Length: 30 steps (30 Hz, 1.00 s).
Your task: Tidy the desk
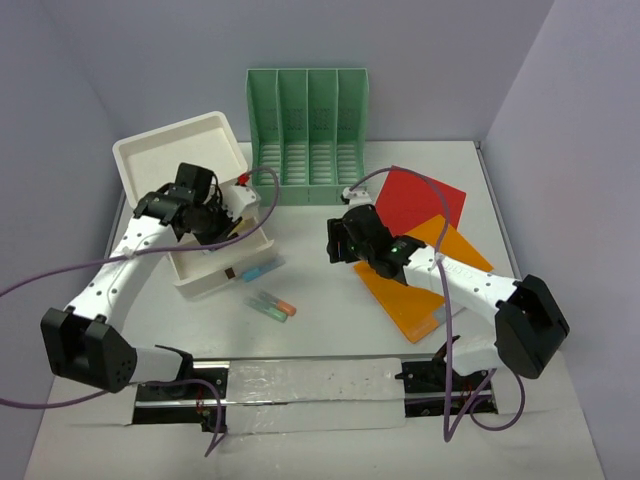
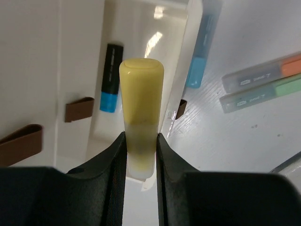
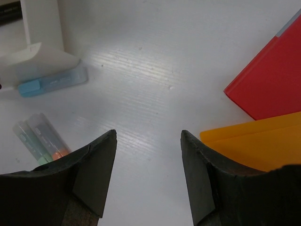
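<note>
At the left of the overhead view, the left jaws pinch a glossy yellow highlighter (image 2: 141, 94), closed narrow on its clear barrel, above the white plastic drawer box (image 1: 180, 150). The tabletop (image 1: 320, 225) fills the middle of the frame. It is matte, smooth, rigid and fixed, so I judge it offers nothing to grip, and light pens will slide on it. Two capped pens (image 1: 272, 306) lie low centre, with a green slotted file holder (image 1: 308, 125) at the top. At right, the right jaws hang wide and empty near a stiff red folder (image 1: 425, 195) and an orange folder (image 1: 405, 300).
</note>
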Each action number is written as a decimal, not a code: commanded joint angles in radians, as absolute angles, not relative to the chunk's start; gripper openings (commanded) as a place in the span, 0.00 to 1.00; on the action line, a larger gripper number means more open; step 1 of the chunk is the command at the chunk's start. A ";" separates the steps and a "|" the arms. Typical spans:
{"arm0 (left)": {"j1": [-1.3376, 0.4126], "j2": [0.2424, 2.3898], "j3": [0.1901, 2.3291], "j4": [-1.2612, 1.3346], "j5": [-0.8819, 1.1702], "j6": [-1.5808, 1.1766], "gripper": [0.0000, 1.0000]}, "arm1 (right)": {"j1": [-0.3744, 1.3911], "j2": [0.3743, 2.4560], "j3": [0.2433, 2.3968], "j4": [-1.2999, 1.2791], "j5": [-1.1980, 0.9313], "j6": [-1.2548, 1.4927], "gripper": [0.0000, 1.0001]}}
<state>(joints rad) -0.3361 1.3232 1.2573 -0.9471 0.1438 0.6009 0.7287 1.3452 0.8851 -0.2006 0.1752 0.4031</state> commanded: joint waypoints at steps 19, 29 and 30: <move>-0.288 1.327 1.236 -0.863 0.004 0.491 0.58 | 1.156 1.719 1.182 -0.258 0.187 0.094 0.64; -0.047 1.238 1.442 -0.869 0.220 0.393 0.61 | 1.163 1.925 1.376 -0.365 0.182 0.097 0.61; -0.039 1.229 1.435 -0.864 0.222 0.395 0.61 | 1.163 1.929 1.380 -0.365 0.178 0.098 0.60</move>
<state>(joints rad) -0.0755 1.2972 1.4159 -0.9139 0.1530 0.4262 1.1652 1.9139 1.3147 -0.3241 0.1740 0.1087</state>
